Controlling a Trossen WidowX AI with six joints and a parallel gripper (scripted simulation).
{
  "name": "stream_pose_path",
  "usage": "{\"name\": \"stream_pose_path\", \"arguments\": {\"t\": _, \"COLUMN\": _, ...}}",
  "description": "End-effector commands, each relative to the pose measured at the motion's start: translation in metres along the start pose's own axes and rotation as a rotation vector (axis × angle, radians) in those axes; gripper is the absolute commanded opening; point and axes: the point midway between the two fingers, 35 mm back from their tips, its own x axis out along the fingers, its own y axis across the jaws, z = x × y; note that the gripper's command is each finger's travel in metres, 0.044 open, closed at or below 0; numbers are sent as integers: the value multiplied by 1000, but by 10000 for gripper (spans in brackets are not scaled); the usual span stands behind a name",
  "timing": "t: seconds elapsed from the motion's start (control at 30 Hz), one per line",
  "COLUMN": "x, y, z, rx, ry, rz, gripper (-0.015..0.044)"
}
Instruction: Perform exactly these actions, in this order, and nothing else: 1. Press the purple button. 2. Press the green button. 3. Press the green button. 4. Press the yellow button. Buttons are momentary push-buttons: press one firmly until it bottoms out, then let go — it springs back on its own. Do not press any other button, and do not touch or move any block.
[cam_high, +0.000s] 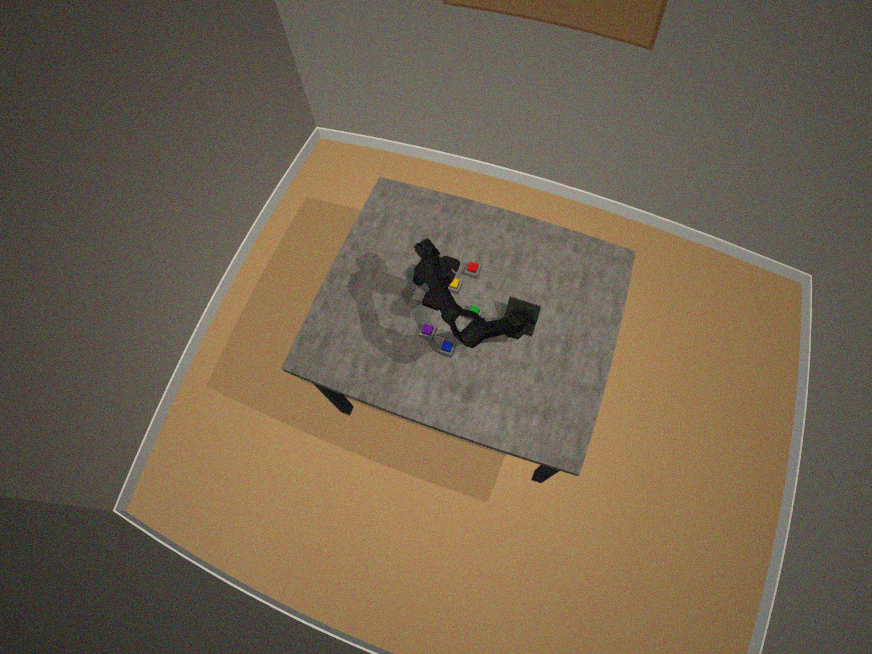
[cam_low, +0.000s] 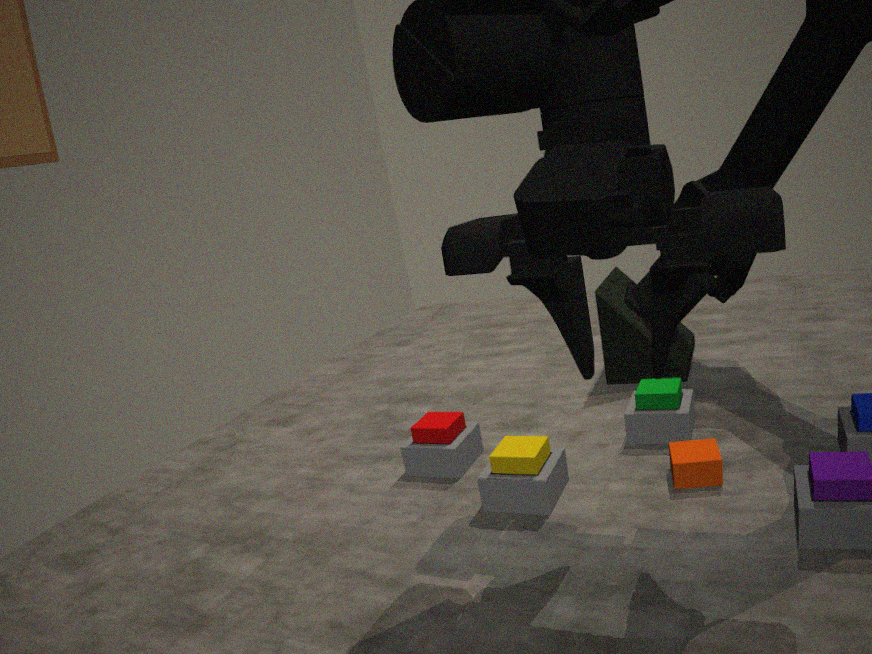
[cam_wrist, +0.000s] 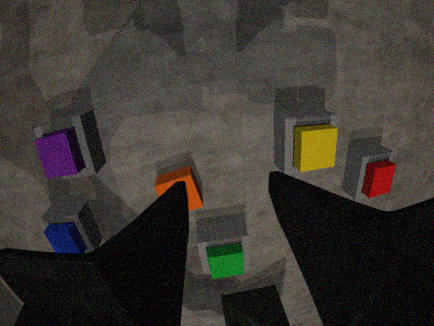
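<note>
Five buttons on grey bases stand on the table: purple (cam_high: 426, 328) (cam_low: 839, 475) (cam_wrist: 59, 154), green (cam_high: 474, 309) (cam_low: 658, 393) (cam_wrist: 226, 260), yellow (cam_high: 454, 283) (cam_low: 520, 454) (cam_wrist: 314, 147), red (cam_high: 472, 266) (cam_low: 438, 427) (cam_wrist: 380, 178) and blue (cam_high: 446, 345) (cam_low: 862, 411) (cam_wrist: 63, 236). All stand up, unpressed. My gripper (cam_low: 623, 373) (cam_wrist: 228, 186) is open and empty. It hangs well above the table, between the yellow and purple buttons, touching nothing.
An orange block (cam_low: 695, 462) (cam_wrist: 189, 191) lies between the green and purple buttons, close under my left finger in the wrist view. The arm's dark base (cam_high: 524, 309) (cam_low: 619, 330) stands behind the green button. The grey table (cam_high: 493, 408) (cam_low: 211, 527) stands on an orange floor.
</note>
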Motion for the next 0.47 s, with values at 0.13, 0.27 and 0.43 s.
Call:
{"name": "stream_pose_path", "arguments": {"t": 0.13, "x": -32, "y": 133, "z": -29, "rx": 8, "ry": -36, "rz": 13, "gripper": 387}}
{"name": "stream_pose_path", "arguments": {"t": 0.27, "x": -39, "y": 171, "z": -52, "rx": 14, "ry": -42, "rz": 28, "gripper": 400}}
{"name": "stream_pose_path", "arguments": {"t": 0.43, "x": -39, "y": 171, "z": -52, "rx": 14, "ry": -42, "rz": 28, "gripper": 400}}
